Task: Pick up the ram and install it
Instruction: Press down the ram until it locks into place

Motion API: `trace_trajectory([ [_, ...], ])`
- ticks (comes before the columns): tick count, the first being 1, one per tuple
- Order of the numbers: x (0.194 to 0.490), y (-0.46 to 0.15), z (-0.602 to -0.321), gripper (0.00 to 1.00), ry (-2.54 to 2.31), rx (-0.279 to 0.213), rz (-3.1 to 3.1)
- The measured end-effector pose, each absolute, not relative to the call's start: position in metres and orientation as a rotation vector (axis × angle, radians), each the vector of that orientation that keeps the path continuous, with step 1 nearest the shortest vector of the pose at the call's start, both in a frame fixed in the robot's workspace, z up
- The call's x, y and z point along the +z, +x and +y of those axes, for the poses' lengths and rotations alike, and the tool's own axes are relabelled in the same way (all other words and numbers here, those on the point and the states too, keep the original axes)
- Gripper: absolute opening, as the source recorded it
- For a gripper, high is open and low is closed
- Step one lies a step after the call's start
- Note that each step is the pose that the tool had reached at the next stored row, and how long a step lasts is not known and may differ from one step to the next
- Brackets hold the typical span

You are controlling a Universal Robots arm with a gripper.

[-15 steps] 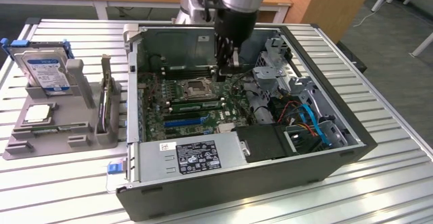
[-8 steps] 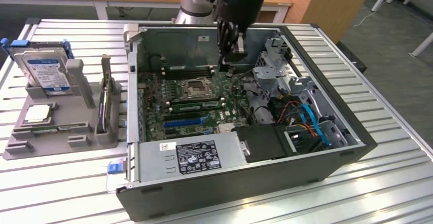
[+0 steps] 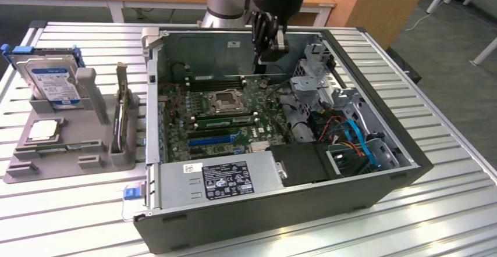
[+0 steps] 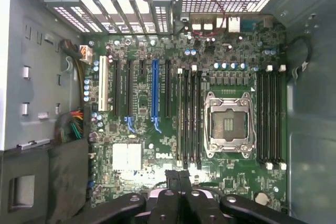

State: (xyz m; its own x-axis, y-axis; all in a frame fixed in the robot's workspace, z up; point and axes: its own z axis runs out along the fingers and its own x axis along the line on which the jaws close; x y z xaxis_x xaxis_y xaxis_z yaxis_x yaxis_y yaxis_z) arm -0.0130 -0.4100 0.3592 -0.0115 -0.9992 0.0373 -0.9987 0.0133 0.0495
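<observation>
The gripper (image 3: 272, 52) hangs inside the open computer case (image 3: 373, 199) above the motherboard (image 4: 157, 129), fingers (image 4: 177, 182) clenched and empty. The ram (image 3: 223, 119) sits in a slot beside the CPU socket (image 3: 226, 99).

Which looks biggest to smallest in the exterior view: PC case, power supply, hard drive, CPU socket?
As they appear:
1. PC case
2. Power supply
3. Hard drive, standing in the grey holder
4. CPU socket
The power supply sits nearer the camera, so its lead over the hard drive is unsure.

Gripper (image 3: 271, 52) vertical, fingers pressed together
</observation>
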Motion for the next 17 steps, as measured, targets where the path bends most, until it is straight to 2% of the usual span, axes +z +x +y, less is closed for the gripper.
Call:
trace_trajectory([
  [17, 0.3592, -0.0129, -0.4100, 0.11, 2.164, -0.014, -2.191],
])
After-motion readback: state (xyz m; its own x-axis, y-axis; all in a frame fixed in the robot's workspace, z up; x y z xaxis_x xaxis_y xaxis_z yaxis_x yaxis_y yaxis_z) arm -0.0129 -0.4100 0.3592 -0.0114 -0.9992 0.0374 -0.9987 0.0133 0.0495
